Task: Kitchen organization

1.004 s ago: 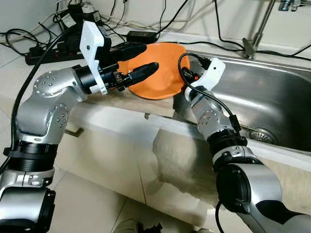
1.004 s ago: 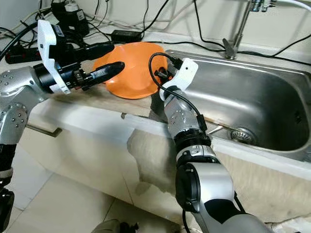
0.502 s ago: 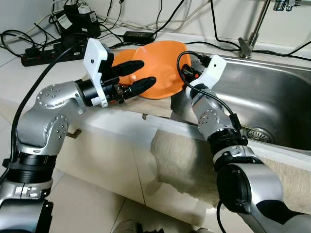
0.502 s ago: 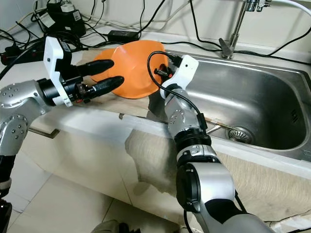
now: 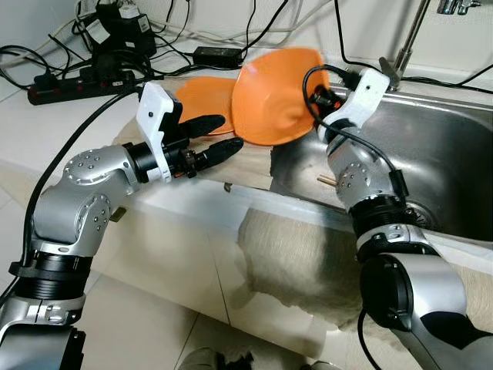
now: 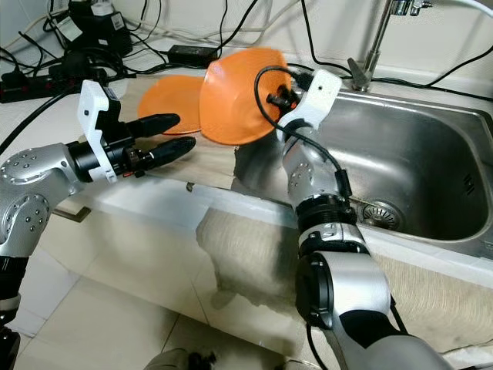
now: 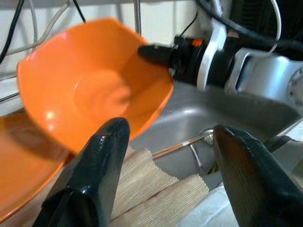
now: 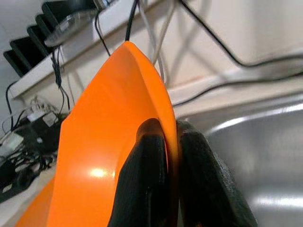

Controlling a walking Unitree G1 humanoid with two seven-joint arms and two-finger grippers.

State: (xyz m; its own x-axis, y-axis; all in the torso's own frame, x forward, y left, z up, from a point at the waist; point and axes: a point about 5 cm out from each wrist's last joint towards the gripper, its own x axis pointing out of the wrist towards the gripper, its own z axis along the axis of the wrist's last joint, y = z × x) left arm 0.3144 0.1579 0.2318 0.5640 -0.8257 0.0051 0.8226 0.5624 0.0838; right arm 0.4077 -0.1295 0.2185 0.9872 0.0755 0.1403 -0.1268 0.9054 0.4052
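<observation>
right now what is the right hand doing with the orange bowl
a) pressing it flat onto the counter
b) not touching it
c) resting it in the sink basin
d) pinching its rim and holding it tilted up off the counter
d: the right hand has its two black fingers clamped either side of the orange bowl rim, and the bowl hangs tilted above the counter edge beside the sink.

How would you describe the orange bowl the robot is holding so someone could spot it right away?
Start at the steel sink; at its left rim the right gripper pinches the edge of an orange bowl, held up on its side. Unlike the flat orange plate lying on the counter beside it, it is deep and lifted off the surface.
</observation>
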